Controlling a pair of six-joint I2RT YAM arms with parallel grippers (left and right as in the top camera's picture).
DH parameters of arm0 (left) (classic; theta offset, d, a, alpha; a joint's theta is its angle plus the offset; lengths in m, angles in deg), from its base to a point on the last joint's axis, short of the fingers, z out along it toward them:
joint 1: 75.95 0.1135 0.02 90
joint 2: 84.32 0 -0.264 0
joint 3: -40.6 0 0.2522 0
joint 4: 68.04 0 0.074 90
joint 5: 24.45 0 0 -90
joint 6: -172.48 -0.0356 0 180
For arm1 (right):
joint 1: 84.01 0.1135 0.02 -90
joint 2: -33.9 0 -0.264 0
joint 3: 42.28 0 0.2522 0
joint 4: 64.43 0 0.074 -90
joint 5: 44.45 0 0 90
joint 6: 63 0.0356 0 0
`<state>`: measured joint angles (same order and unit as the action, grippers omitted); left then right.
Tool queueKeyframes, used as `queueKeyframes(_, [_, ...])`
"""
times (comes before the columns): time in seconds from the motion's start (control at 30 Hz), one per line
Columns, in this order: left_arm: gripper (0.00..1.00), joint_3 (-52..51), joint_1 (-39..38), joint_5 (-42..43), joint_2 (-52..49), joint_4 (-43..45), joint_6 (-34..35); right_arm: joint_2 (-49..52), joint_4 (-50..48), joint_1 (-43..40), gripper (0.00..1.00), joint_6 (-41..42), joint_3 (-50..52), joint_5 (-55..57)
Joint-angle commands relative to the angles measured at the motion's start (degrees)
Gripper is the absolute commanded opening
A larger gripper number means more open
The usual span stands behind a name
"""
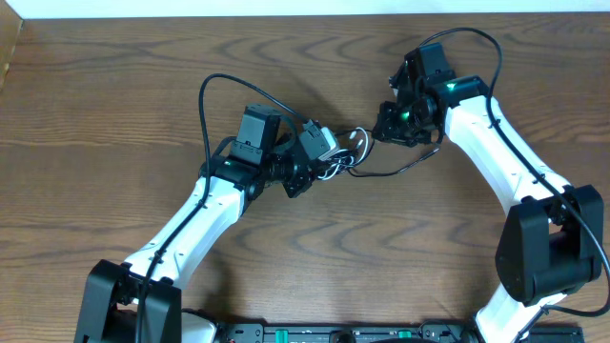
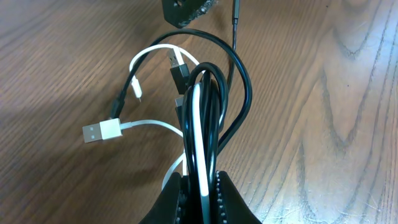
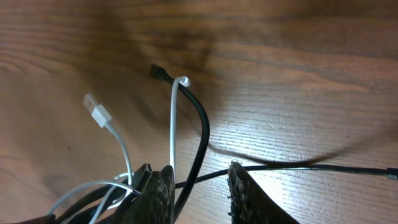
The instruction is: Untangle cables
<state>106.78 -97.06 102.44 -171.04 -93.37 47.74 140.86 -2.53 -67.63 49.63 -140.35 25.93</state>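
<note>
The cables, black (image 2: 239, 68) and white (image 2: 198, 118), hang in a tangled bundle (image 1: 349, 152) above mid-table between the two arms. My left gripper (image 2: 200, 200) is shut on the bundle, with black and white strands pinched between its fingers. A white USB plug (image 2: 101, 132) hangs to the left of the bundle. My right gripper (image 3: 200, 198) stands open just right of the tangle (image 1: 386, 126). A black cable (image 3: 201, 127) runs loosely between its fingers. The white cable (image 3: 172, 124) rises beside the left finger (image 3: 163, 196).
A thin black strand (image 1: 405, 168) trails right from the tangle above the wooden table (image 1: 114, 95). The thicker arm wires (image 1: 214, 90) loop above each wrist. The table's far edge (image 1: 286, 10) meets a white wall.
</note>
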Motion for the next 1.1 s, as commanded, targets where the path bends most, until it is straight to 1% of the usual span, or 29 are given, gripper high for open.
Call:
queueKeyframes(0.0, [0.07, -0.52, 0.07, -0.07, 0.72, 0.24, -0.33, -0.44, 0.44, 0.33, 0.26, 1.68, -0.2, 1.6])
queueKeyframes(0.13, [0.08, -0.52, 0.07, 0.2, 0.72, 0.31, -0.24, -0.44, 0.63, 0.35, 0.26, 2.1, 0.07, 2.4])
queueKeyframes(0.3, [0.07, -0.5, 0.07, 0.17, 0.72, 2.34, 3.63, -0.44, -0.57, 0.46, 0.28, 2.64, 0.85, 2.36])
queueKeyframes(0.37, [0.07, -0.5, 0.07, 0.17, 0.72, 2.89, 3.78, -0.44, -1.05, 0.57, 0.29, 2.64, 0.9, 2.34])
queueKeyframes(0.63, [0.07, -0.52, 0.07, 0.17, 0.72, 3.08, 3.8, -0.44, -1.46, 1.09, 0.3, 2.62, 0.9, 2.12])
queueKeyframes(0.77, [0.07, -0.52, 0.07, 0.17, 0.72, 3.08, 4.0, -0.44, -1.03, 1.81, 0.3, 2.6, 1.05, 2.12])
queueKeyframes(0.83, [0.06, -0.52, 0.07, 0.2, 0.72, 3.1, 5.16, -0.44, -1.01, 2.49, 0.29, 2.32, 1.66, 2.21])
queueKeyframes(0.87, [0.07, -0.5, 0.07, 0.2, 0.72, 3.08, 5.57, -0.44, -1.03, 2.71, 0.3, 2.32, 2.01, 2.4])
queueKeyframes(0.93, [0.08, -0.52, 0.07, 0.55, 0.72, 3.04, 7.32, -0.44, -1.14, 3.28, 0.29, 2.36, 3.32, 4.15])
queueKeyframes(1.0, [0.07, -0.52, 0.07, 2.1, 0.72, 2.99, 7.65, -0.44, -1.22, 3.56, 0.3, 2.4, 4.66, 6.21])
queueKeyframes(1.03, [0.07, -0.52, 0.07, 3.21, 0.72, 3.06, 7.63, -0.44, -1.22, 3.58, 0.28, 2.38, 5.18, 6.97])
queueKeyframes(1.07, [0.07, -0.52, 0.07, 3.74, 0.72, 3.08, 7.63, -0.44, -1.22, 3.58, 0.25, 2.38, 5.81, 7.72])
